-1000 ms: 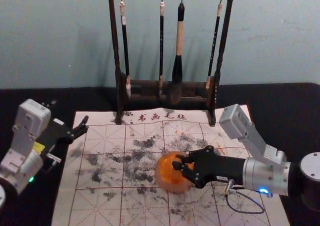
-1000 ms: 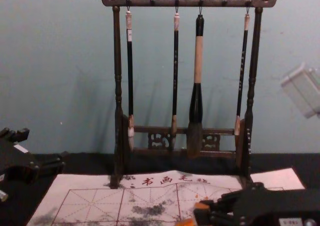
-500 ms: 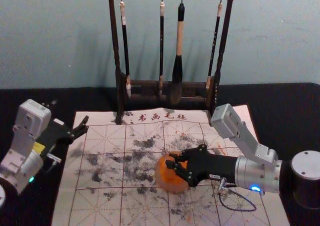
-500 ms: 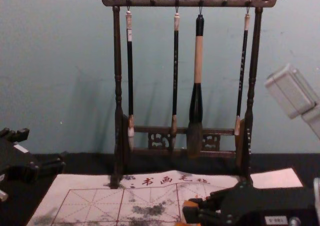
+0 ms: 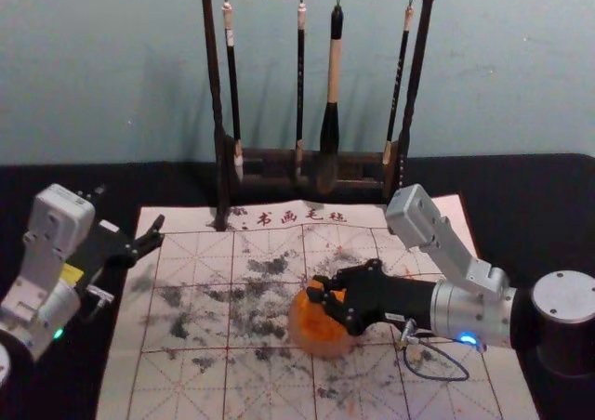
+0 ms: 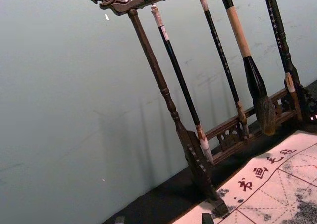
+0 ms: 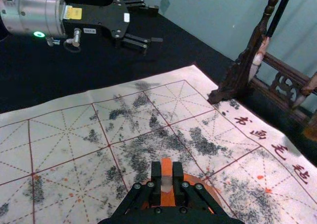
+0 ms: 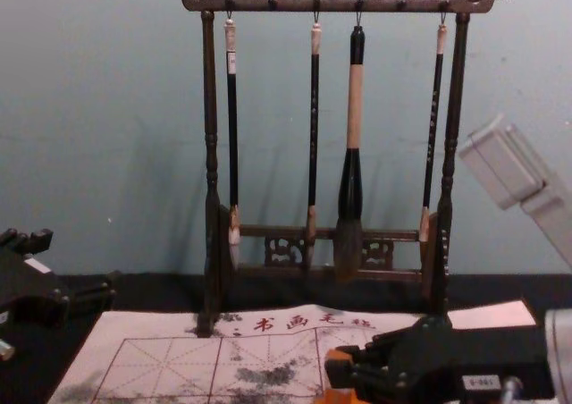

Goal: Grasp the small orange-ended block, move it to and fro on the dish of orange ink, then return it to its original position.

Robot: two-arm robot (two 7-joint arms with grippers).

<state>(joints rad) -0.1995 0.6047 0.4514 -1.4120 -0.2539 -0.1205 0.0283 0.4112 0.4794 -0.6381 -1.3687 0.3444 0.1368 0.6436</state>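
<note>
Nearest us, the dish of orange ink (image 5: 321, 351) sits on the pale gridded sheet (image 5: 186, 397), a little right of its middle. Our right tool (image 5: 318, 288) reaches in from the right, low over the dish, its two fingers closed on the small block (image 7: 166, 183) and pressing it from either side. The orange end pokes up between them; we cannot tell whether the lower end touches the ink.

Farther off to the left, by the sheet's left edge, our left tool (image 5: 130, 206) hangs idle with its fingers spread wide, gripping nothing. Beyond, red characters (image 5: 302, 217) run along the sheet's far edge. At the far side a dark wooden rack (image 5: 223, 174) stands upright, four brushes hanging from it, before the wall (image 5: 521, 67).
</note>
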